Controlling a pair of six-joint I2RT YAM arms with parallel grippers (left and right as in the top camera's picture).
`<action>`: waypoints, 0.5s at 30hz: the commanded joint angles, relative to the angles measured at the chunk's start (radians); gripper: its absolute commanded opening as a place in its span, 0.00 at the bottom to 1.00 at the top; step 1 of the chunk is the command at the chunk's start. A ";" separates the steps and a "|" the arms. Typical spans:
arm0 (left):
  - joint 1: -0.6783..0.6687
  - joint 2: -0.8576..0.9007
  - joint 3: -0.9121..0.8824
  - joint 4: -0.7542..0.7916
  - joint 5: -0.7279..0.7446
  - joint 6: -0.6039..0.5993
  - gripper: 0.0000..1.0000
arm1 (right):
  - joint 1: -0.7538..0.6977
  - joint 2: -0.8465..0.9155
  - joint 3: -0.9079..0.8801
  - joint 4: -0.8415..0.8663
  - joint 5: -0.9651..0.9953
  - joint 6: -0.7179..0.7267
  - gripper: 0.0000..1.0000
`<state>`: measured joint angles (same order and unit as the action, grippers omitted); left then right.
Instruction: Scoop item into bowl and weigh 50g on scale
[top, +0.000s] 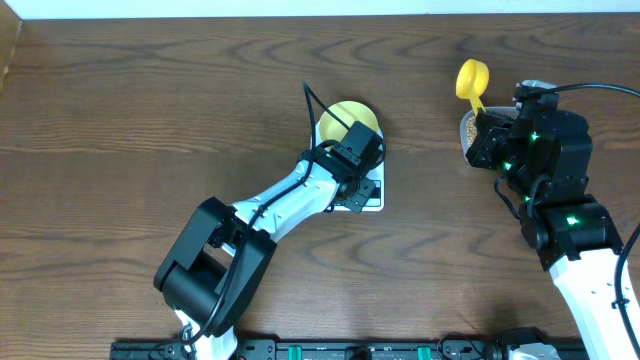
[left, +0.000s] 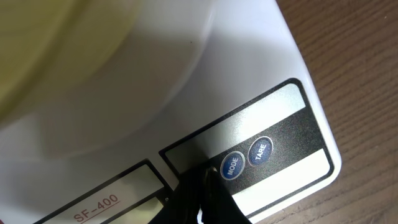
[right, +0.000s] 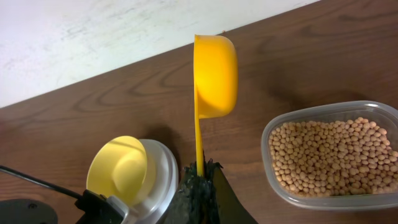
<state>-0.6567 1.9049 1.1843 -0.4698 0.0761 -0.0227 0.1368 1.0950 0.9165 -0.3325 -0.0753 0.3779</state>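
Left fingers (left: 189, 199): pressed together and empty, their tip down on the scale (left: 249, 74) right at the edge of the MODE button (left: 231, 165), low centre of the left wrist view.
Right fingers (right: 186, 199): clamped on the bottom end of the scoop (right: 214, 74), on its thin handle. The cup stands high, on edge, and looks empty.
Scoop handling: light, stiff plastic by the look of it. You hold it far down the handle, so the cup may swing; tip it slowly.
Beans (right: 329, 155): all in the clear tub (right: 323, 200), lower right of the right wrist view. They are small, hard and round, so expect rolling and bouncing. Take them with the scoop, never pinched.
Bowl (right: 118, 168): empty, on the scale's platform, lower left of that view. It is probably light and may slide if you nudge it.
Scale position: centre of the overhead frame, flat on the tabletop (top: 150, 120).
Writing: "SF-400" in red at lower left, and "MODE" and "TARE" on the two blue buttons. You get no readable digits on the display.
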 joint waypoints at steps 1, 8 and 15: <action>0.021 0.113 -0.068 -0.040 -0.096 -0.001 0.08 | -0.003 -0.004 0.018 0.000 0.006 -0.016 0.01; 0.021 0.116 -0.068 -0.044 -0.096 -0.001 0.08 | -0.003 -0.004 0.018 0.000 0.017 -0.016 0.01; 0.021 0.117 -0.068 -0.044 -0.095 -0.001 0.07 | -0.003 -0.004 0.018 0.000 0.017 -0.016 0.01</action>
<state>-0.6567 1.9083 1.1892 -0.4755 0.0757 -0.0227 0.1368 1.0950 0.9165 -0.3325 -0.0711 0.3779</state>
